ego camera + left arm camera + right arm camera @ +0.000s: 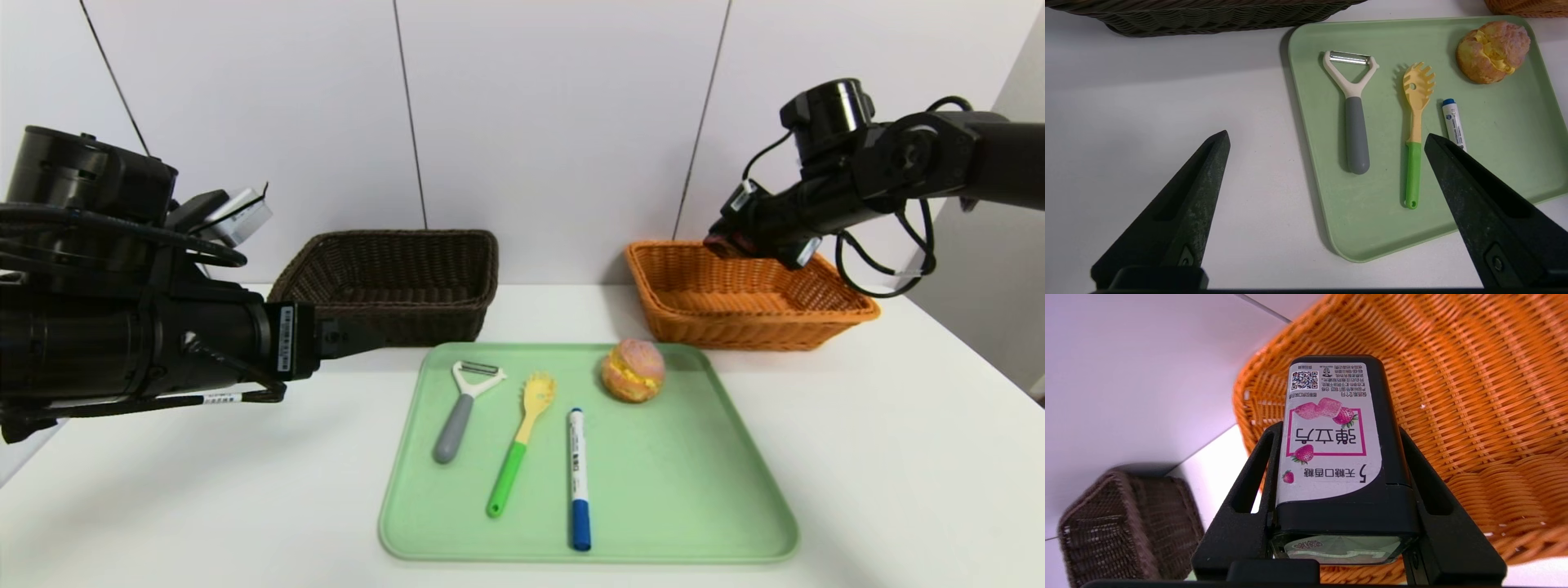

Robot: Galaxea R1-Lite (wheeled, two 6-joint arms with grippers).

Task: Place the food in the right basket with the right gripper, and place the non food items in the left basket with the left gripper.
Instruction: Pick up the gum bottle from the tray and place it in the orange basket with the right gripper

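Observation:
My right gripper (722,243) hangs over the left rim of the orange right basket (849,310), shut on a small black box (1333,428) with a strawberry label and a "5". Its fingers (1245,494) clamp the box's sides above the orange weave (1474,396). On the green tray (702,506) lie a grey-handled white peeler (461,408), a yellow pasta spoon with green handle (522,441), a white marker with blue cap (578,478) and a tan bun with pink top (633,370). My left gripper (1327,141) hovers open and empty over the table beside the tray's left edge, in front of the dark brown left basket (392,273).
The white table (898,457) holds both baskets at the back, against a pale panelled wall. The tray sits at the front centre. Cables loop under the right arm (898,245) beside the orange basket.

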